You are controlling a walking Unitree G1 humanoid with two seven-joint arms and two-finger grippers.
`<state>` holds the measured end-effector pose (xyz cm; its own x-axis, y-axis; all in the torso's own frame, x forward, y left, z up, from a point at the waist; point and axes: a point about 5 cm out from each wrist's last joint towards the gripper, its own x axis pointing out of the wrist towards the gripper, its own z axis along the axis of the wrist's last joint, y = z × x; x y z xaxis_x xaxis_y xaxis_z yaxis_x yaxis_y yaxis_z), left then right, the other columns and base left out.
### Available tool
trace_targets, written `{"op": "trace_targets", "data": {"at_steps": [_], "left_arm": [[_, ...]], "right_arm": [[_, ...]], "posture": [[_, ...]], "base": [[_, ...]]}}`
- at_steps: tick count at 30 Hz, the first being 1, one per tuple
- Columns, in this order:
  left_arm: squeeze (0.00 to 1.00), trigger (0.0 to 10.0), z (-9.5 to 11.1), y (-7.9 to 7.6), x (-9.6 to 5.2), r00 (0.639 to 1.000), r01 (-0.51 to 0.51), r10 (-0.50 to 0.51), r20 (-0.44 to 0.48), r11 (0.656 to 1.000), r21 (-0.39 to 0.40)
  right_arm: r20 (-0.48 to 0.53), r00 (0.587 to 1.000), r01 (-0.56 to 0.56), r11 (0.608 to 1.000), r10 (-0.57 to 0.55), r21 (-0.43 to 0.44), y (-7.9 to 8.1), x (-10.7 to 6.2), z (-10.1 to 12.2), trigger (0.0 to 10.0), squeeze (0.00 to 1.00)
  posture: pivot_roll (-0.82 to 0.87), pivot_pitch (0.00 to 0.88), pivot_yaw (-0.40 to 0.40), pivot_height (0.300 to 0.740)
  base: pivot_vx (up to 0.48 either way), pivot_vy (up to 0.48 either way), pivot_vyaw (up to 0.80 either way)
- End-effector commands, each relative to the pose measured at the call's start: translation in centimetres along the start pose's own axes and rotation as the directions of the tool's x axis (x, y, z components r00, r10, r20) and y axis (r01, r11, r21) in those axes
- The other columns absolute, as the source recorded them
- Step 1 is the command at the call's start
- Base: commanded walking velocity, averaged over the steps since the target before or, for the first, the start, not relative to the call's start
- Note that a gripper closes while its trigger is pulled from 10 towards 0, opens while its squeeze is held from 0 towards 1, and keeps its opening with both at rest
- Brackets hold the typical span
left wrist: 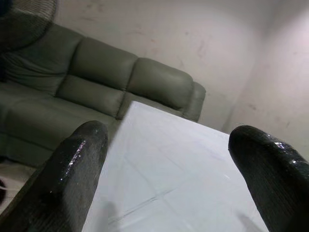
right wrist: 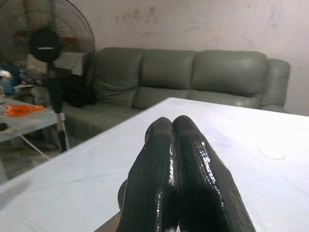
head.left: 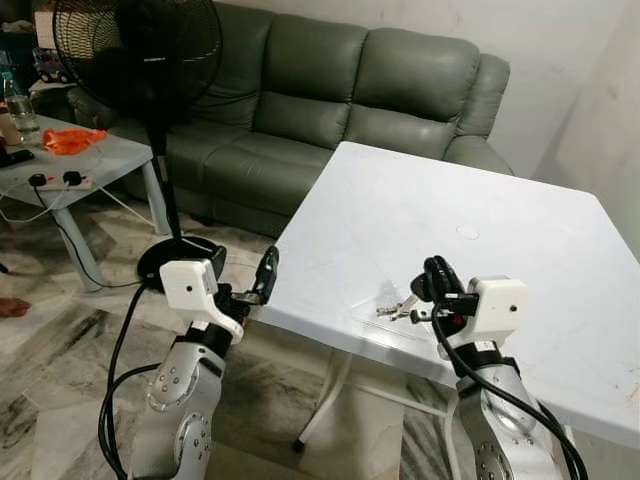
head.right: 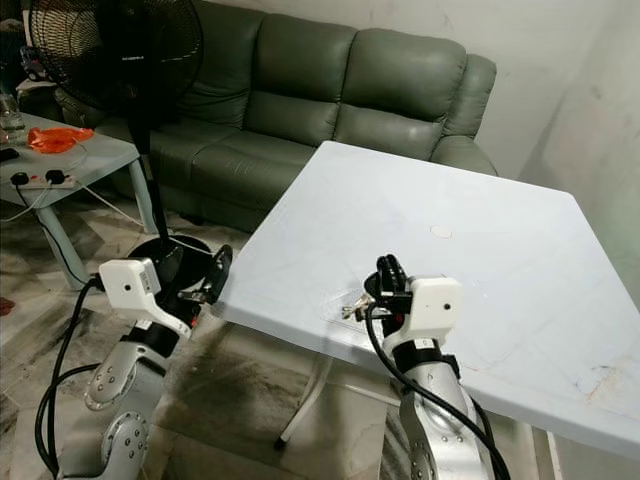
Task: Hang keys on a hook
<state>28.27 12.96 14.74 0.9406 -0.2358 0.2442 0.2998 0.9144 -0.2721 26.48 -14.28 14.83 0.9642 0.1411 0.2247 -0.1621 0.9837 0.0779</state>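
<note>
A small bunch of silver keys [head.left: 397, 310] sticks out to the left from under my right gripper [head.left: 437, 273], just above the near part of the white table [head.left: 480, 180]. The right gripper's two black fingers [right wrist: 174, 164] are pressed together and point up and forward; the keys seem held low between them. My left gripper [head.left: 264, 278] hovers at the table's near left corner, fingers [left wrist: 72, 169] spread wide with nothing between them. I see a hook on the table, just left of my right gripper.
A grey-green sofa [head.left: 330, 100] stands behind the table. A black standing fan [head.left: 140, 60] is at the left, its base by my left arm. A low side table [head.left: 90, 160] holds a power strip, an orange item and a bottle.
</note>
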Motion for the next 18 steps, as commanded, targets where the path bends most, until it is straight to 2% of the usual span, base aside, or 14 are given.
{"op": "trace_targets", "data": {"at_steps": [1, 18], "left_arm": [[0.00, 10.0, 0.06, -0.41, 0.40, 1.000, 0.017, -0.017, 0.004, 1.000, -0.001], [0.00, 10.0, 0.04, -0.44, 0.58, 1.000, 0.009, -0.009, 0.001, 1.000, 0.007]], "right_arm": [[-0.010, 1.000, 0.030, 1.000, -0.030, -0.004, -0.72, 0.21, -0.02, 10.0, 0.00], [-0.012, 0.999, 0.036, 0.999, -0.036, -0.009, -0.71, 0.86, -0.06, 10.0, 0.00]], "posture": [[0.02, 0.000, -0.085, 0.740], [0.02, 0.000, -0.077, 0.740]], "base": [[0.000, 0.000, -0.76], [0.000, 0.000, -0.75]]}}
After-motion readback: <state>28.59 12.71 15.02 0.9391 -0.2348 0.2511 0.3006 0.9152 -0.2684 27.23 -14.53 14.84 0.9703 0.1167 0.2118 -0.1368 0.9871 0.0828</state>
